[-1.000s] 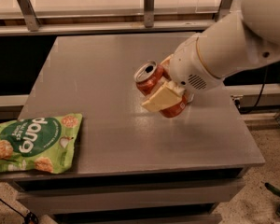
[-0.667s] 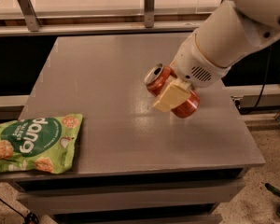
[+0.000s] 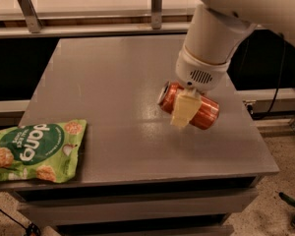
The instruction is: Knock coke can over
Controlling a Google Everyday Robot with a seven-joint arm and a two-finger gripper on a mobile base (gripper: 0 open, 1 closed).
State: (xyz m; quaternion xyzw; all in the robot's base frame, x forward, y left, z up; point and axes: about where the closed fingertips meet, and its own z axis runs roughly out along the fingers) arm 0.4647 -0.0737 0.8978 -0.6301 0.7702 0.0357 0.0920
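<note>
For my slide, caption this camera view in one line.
Gripper against the coke can, tipped on its side near the table's right edge; snack bag at front left.

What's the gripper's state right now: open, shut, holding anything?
Gripper: over the right side of the table, shut on the coke can, which is turned on its side.
</note>
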